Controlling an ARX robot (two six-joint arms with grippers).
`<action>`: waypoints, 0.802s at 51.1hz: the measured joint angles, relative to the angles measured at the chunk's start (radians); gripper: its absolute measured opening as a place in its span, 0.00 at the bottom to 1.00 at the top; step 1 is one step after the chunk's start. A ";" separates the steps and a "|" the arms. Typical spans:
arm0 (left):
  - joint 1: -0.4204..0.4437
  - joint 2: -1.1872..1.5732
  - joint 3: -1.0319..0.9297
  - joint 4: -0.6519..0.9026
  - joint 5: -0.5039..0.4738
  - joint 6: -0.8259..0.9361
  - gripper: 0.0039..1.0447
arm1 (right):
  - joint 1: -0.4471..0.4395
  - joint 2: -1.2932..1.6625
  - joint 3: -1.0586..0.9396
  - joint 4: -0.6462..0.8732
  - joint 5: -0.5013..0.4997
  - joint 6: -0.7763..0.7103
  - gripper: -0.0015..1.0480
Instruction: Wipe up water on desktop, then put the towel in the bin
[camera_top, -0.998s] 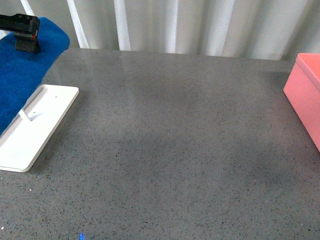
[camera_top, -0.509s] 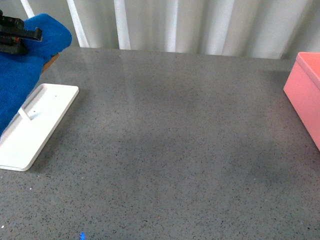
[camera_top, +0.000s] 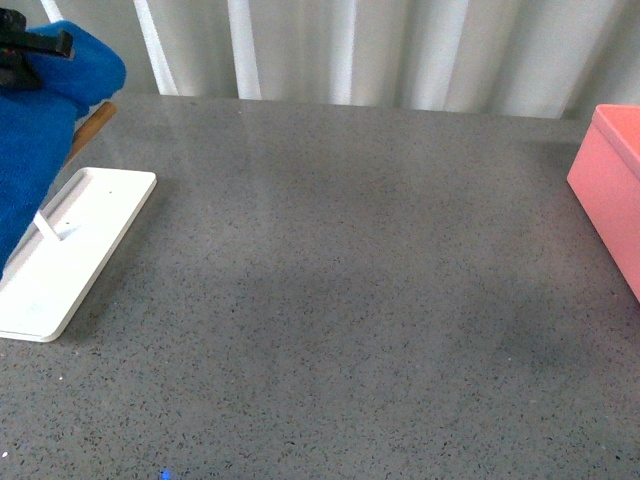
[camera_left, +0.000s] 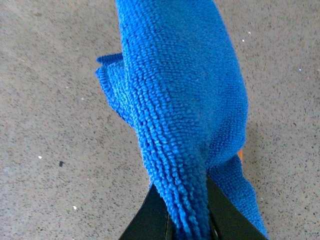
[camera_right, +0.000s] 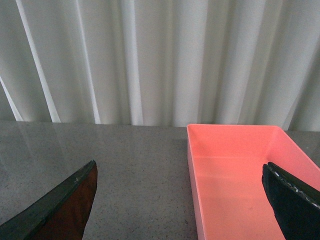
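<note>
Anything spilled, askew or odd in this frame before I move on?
Nothing stands out. The towel hangs bunched from the left gripper, the bin sits empty and upright, and the desktop shows no puddle I can make out.

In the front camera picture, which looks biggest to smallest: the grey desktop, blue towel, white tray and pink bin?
1. desktop, by far.
2. towel and white tray: about alike, both cut off at the picture's edge.
3. bin, only partly in view.
</note>
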 joint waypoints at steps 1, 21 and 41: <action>0.003 -0.006 0.005 -0.002 -0.001 0.000 0.05 | 0.000 0.000 0.000 0.000 0.000 0.000 0.93; 0.027 -0.126 0.156 -0.083 0.057 -0.033 0.05 | 0.000 0.000 0.000 0.000 0.000 0.000 0.93; -0.225 -0.335 0.115 0.105 0.365 -0.305 0.05 | 0.000 0.000 0.000 0.000 0.000 0.000 0.93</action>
